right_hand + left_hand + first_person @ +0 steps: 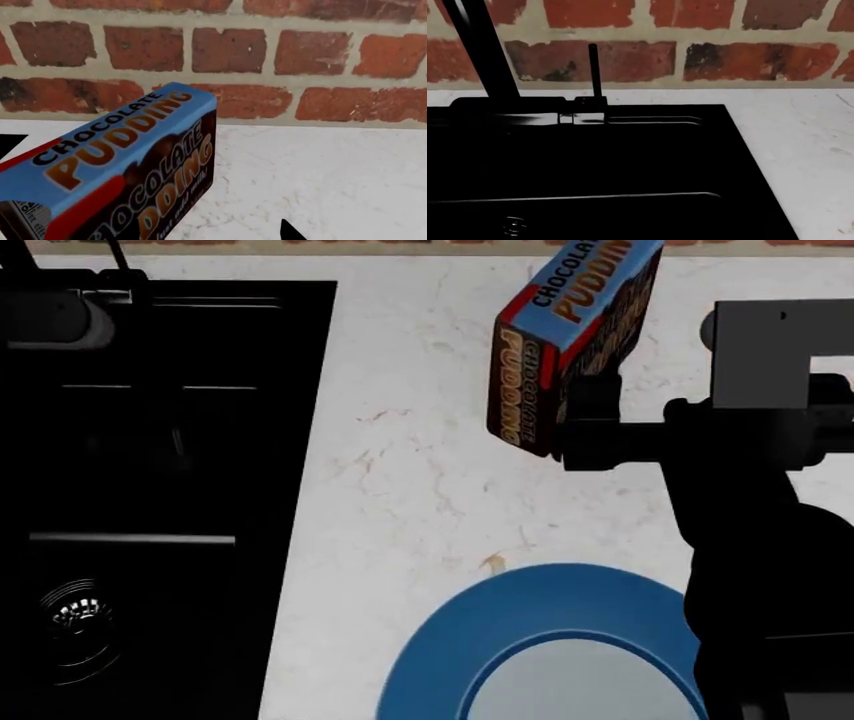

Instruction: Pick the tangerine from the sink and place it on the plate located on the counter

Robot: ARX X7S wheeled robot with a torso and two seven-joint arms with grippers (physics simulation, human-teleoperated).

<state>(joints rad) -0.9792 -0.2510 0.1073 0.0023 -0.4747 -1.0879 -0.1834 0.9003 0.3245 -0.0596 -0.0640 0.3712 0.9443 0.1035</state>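
While the plate lies on the table beside the sink, no tangerine is visible. Neither claw's state can be told.

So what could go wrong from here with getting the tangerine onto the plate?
No tangerine shows in any view: the sink renders almost solid black, so locating it may be hard. The chocolate pudding box sits right beside the right arm and could get knocked. The plate is partly under that arm, leaving a cramped placement.
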